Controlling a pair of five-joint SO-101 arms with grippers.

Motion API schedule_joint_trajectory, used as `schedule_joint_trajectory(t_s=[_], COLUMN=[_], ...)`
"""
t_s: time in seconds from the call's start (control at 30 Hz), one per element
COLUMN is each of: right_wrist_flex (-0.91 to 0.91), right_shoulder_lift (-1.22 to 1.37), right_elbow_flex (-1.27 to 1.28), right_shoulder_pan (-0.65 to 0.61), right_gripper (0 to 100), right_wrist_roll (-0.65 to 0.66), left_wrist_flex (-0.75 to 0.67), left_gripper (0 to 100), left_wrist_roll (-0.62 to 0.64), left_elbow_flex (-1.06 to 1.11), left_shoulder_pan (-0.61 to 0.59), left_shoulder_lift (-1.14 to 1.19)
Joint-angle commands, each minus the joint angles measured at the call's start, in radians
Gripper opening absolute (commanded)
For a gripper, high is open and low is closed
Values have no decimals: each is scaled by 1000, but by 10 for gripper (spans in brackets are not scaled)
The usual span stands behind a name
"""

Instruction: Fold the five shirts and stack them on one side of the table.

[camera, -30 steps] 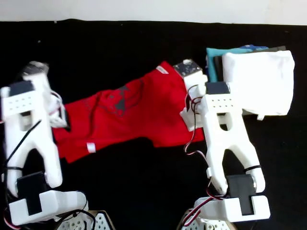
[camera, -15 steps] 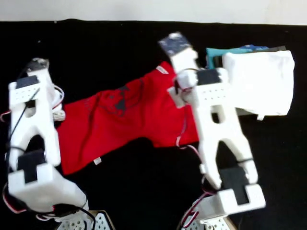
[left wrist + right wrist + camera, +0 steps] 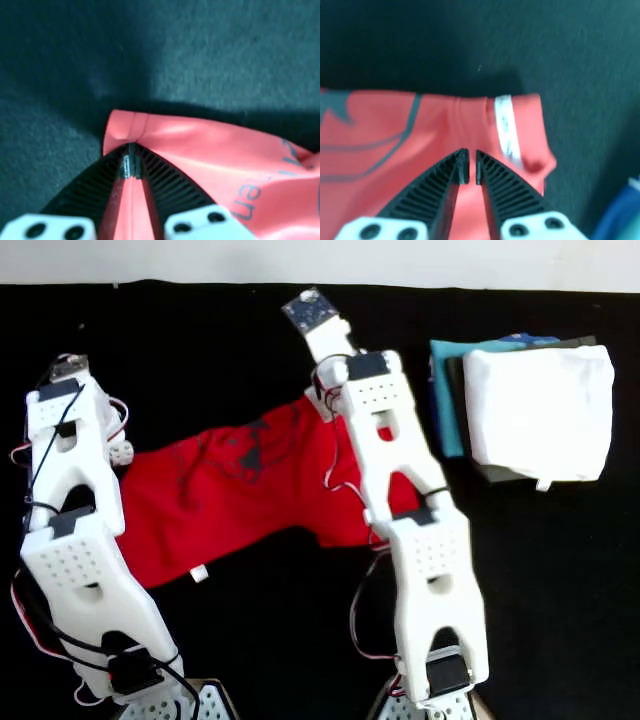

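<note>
A red shirt (image 3: 230, 490) with a dark print lies spread over the black table (image 3: 200, 340), left of centre. My left gripper (image 3: 130, 161) is shut on the shirt's folded left edge (image 3: 125, 127), with red cloth running between its fingers; it stands at the shirt's left end (image 3: 118, 454). My right gripper (image 3: 469, 165) sits at the shirt's far edge beside a white label (image 3: 506, 127), fingers nearly together and cloth lying smooth below the tips. Its arm (image 3: 385, 450) lies across the shirt's right part. Folded shirts are stacked at the right, a white one (image 3: 540, 415) on top.
Under the white shirt show a teal one (image 3: 446, 405), a dark one (image 3: 500, 476) and a blue edge (image 3: 530, 338). The table's far edge (image 3: 200, 283) meets a pale wall. Both arm bases stand at the near edge.
My right arm swung left from beside the stack and stretched over the shirt to its far edge. The left arm stretched farther back, and the shirt's near left corner shifted slightly.
</note>
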Motion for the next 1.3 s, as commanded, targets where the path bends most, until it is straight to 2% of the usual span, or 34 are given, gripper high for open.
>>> schedule_joint_trajectory(t_s=[0.0,0.23,0.43,0.8,0.9,0.97,1.07,1.27], right_wrist_flex=[-16,-13,-7,236,317,392,479,602], right_shoulder_lift=[133,367,403,372,354,325,266,139], right_elbow_flex=[-285,-515,-559,-866,-901,-900,-900,-900], right_shoulder_pan=[-5,61,145,137,137,137,137,137], right_gripper=[32,32,32,31,31,31,31,31], right_wrist_roll=[5,11,11,9,11,11,11,11], left_wrist_flex=[29,132,256,563,580,585,586,580], left_gripper=[9,9,9,9,9,9,9,9], left_wrist_roll=[8,8,8,9,37,57,60,48], left_elbow_flex=[-160,-452,-730,-1153,-1221,-1218,-1090,-558], left_shoulder_pan=[-19,-79,-117,-39,-38,-50,-67,-76], left_shoulder_lift=[85,286,418,461,455,420,302,-116])
